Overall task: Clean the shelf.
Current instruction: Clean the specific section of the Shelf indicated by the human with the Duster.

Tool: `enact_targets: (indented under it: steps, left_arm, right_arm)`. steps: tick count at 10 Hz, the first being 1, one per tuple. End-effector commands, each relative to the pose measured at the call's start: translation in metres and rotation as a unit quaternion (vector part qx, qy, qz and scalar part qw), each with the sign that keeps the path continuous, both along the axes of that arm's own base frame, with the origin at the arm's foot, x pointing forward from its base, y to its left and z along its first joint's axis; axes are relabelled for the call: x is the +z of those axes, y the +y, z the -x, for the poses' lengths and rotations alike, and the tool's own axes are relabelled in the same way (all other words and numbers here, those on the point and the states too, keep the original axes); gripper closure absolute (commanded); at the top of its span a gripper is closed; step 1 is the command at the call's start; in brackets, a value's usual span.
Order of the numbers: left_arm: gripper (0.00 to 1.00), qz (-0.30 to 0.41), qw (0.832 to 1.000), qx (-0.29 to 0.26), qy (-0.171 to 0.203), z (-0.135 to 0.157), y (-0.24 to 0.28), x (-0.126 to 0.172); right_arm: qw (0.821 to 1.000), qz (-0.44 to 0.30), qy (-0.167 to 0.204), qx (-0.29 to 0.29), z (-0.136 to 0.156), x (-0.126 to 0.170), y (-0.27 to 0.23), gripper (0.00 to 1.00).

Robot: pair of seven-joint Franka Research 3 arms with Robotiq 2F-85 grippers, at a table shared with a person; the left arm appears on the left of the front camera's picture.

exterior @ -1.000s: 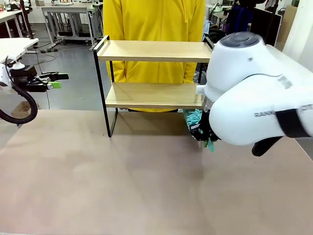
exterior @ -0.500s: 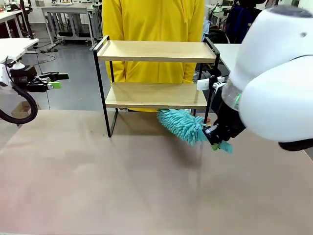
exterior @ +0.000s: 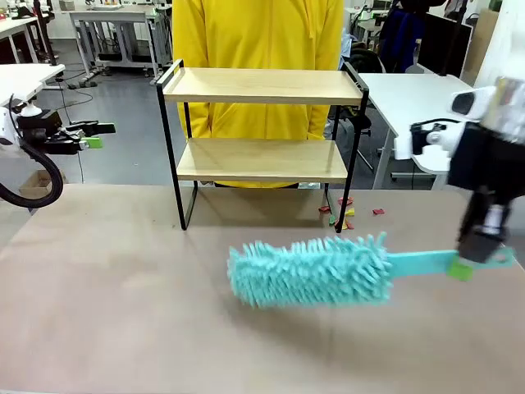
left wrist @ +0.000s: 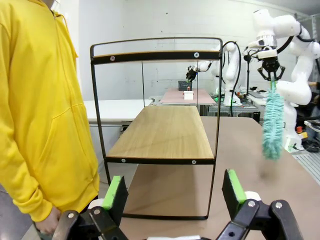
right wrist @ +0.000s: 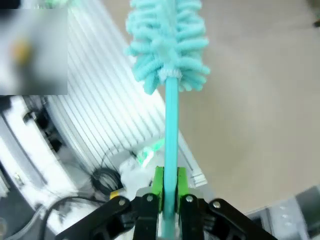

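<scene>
The shelf (exterior: 261, 123) stands at the table's far middle, with two bare wooden boards in a black frame. A teal fluffy duster (exterior: 312, 269) hangs level over the table in front of it, head to the left. My right gripper (exterior: 467, 261) is shut on its handle at the right edge; the right wrist view shows the green pads (right wrist: 158, 184) clamping the handle below the duster's head (right wrist: 165, 40). My left gripper (exterior: 100, 135) hovers open off the table's left side, level with the shelf. Its wrist view shows the gripper (left wrist: 172, 192) holding nothing, facing the shelf's end (left wrist: 162, 135).
A person in a yellow hoodie (exterior: 258, 33) stands right behind the shelf. Small coloured scraps (exterior: 344, 215) lie on the table by the shelf's right leg. A white table (exterior: 410, 90) stands at the back right. The brown tabletop (exterior: 123, 295) spreads wide in front.
My right arm has swung back to the right, toward the camera. It drew the duster out from beside the shelf's right leg into the open in front.
</scene>
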State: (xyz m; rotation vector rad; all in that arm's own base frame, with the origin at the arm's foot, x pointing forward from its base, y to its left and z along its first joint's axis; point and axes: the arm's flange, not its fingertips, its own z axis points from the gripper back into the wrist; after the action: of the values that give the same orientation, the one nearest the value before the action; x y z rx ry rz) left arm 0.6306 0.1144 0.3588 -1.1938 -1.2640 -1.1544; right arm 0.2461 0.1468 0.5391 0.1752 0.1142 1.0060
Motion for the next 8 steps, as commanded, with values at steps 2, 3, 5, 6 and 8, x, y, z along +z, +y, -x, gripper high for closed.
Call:
enact_targets:
  steps: [2,3,5,6,8]
  left_arm:
    - [0.0,0.001,1.0,0.002,-0.005,0.002,0.0,0.002]
    - [0.0,0.001,1.0,0.002,-0.005,0.002,0.0,0.002]
    - [0.0,0.001,1.0,0.002,-0.005,0.002,0.0,0.002]
    - [0.0,0.001,1.0,0.002,-0.005,0.002,0.0,0.002]
    - [0.0,0.001,1.0,0.002,-0.005,0.002,0.0,0.002]
  right_arm:
    - [0.99,0.1,-0.008,0.103,-0.001,0.035,-0.014,0.87]
    - [0.985,0.126,-0.002,0.113,-0.001,0.039,-0.014,0.87]
    - [0.991,0.097,0.014,0.09,0.008,0.032,-0.015,0.87]
    - [0.991,0.097,0.014,0.09,0.008,0.032,-0.015,0.87]
    - [0.991,0.097,0.014,0.09,0.008,0.032,-0.015,0.87]
